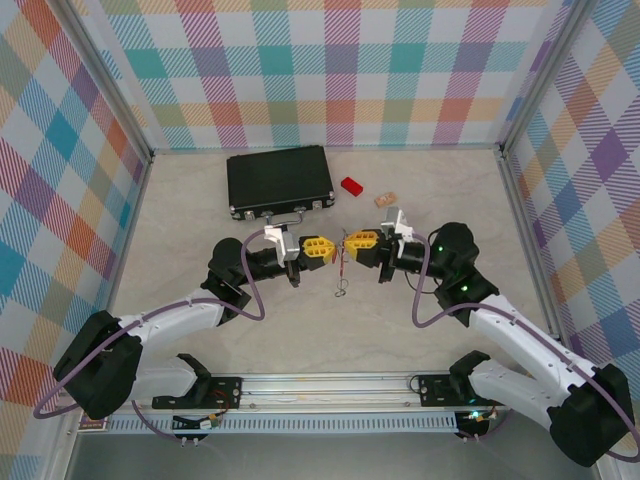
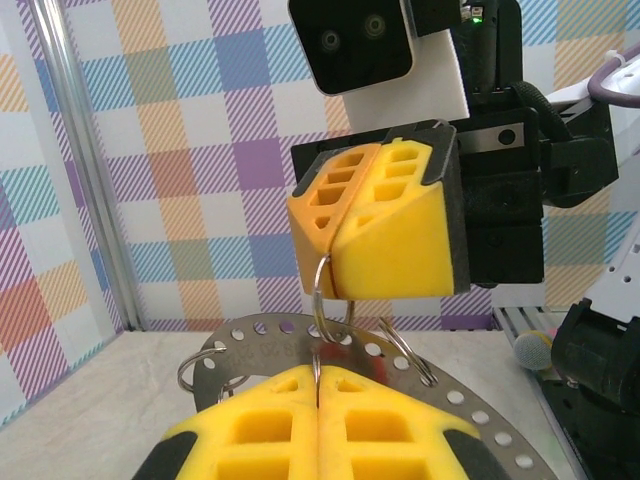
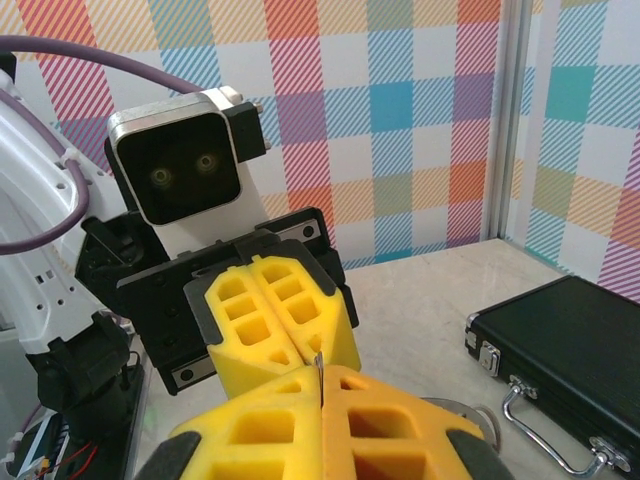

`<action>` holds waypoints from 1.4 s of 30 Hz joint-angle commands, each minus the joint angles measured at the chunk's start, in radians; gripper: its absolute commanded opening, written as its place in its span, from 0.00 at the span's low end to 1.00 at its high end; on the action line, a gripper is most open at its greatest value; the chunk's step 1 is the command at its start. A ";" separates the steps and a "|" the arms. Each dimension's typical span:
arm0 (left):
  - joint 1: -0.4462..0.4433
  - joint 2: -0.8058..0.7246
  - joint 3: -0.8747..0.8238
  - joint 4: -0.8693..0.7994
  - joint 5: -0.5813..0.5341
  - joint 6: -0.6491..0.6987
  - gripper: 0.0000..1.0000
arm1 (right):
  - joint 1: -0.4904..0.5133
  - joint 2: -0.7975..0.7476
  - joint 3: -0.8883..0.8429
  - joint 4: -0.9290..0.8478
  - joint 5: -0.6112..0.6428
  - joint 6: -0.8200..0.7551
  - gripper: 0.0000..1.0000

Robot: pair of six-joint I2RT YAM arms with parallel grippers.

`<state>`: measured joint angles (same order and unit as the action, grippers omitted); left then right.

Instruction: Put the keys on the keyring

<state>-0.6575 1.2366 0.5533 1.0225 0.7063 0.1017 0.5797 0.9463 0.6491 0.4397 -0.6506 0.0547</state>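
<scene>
The keyring (image 1: 342,275) hangs edge-on between my two grippers over the middle of the table, with a red stretch near its top. In the left wrist view it is a silver arc pierced with holes (image 2: 250,345), with small wire loops on its rim. My left gripper (image 2: 318,375) is shut on a thin metal piece in front of it. Facing it, my right gripper (image 3: 322,372) is shut on a thin metal edge, and its yellow fingers (image 2: 390,230) pinch one small loop of the keyring. Both grippers (image 1: 330,249) (image 1: 348,241) nearly touch tip to tip. The keys are hidden.
A closed black case (image 1: 279,181) with a metal handle lies behind the grippers; it is also at the right of the right wrist view (image 3: 570,340). A red block (image 1: 351,186) and a small tan piece (image 1: 385,200) lie right of it. Checked walls enclose the table.
</scene>
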 commanded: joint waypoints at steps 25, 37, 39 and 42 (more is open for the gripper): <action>0.002 -0.053 0.015 -0.035 -0.008 0.025 0.00 | 0.033 -0.053 -0.026 0.010 0.106 -0.098 0.00; 0.002 -0.062 0.026 -0.057 0.030 0.020 0.00 | 0.071 -0.048 -0.016 -0.029 0.136 -0.185 0.00; 0.002 -0.065 0.027 -0.062 0.029 0.020 0.00 | 0.075 -0.049 -0.018 -0.028 0.146 -0.190 0.00; 0.002 -0.065 0.027 -0.066 0.026 0.021 0.00 | 0.078 -0.050 -0.013 -0.036 0.149 -0.196 0.00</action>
<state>-0.6575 1.1931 0.5533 0.9474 0.7166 0.1204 0.6498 0.9020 0.6300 0.3946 -0.5121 -0.1047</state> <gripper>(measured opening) 0.045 0.048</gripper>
